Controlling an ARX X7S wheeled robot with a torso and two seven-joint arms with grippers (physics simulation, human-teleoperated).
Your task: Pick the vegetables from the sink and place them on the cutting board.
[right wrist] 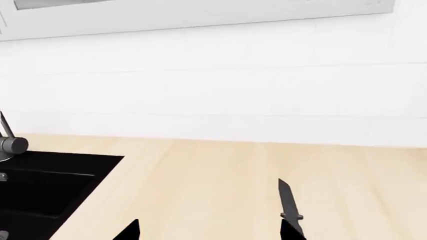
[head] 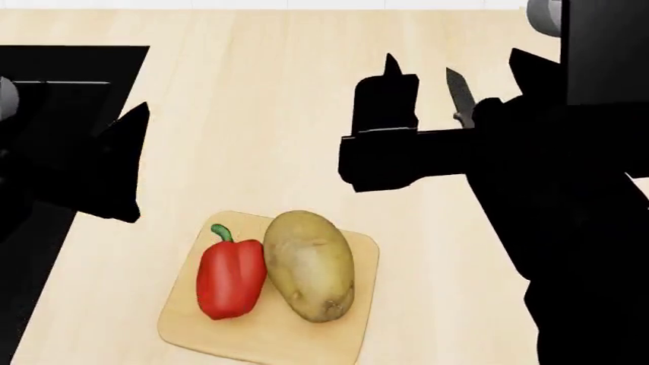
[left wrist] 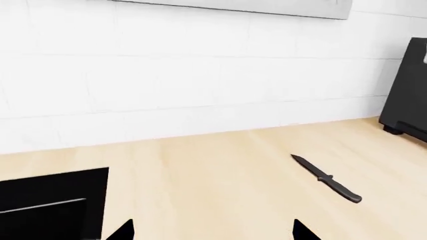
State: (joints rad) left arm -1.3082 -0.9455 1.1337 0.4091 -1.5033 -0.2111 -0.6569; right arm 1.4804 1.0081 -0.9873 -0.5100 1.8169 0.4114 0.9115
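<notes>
The red bell pepper (head: 230,277) and the tan potato (head: 309,265) lie side by side on the pale cutting board (head: 357,255), touching each other. The black sink (head: 71,68) is at the far left, and what shows of it holds no vegetable. It also appears as the sink corner (left wrist: 53,200) and the basin (right wrist: 47,185). My left gripper (left wrist: 213,231) is open with bare counter between its fingertips. My right gripper (right wrist: 210,231) is open and empty too. In the head view both hover beyond the board, apart from the vegetables.
A black knife (head: 458,95) lies on the counter beyond the right gripper, seen also as the knife (left wrist: 327,179) and the knife (right wrist: 288,202). A grey faucet (right wrist: 10,142) stands by the sink. A black appliance (left wrist: 407,95) sits against the white tiled wall.
</notes>
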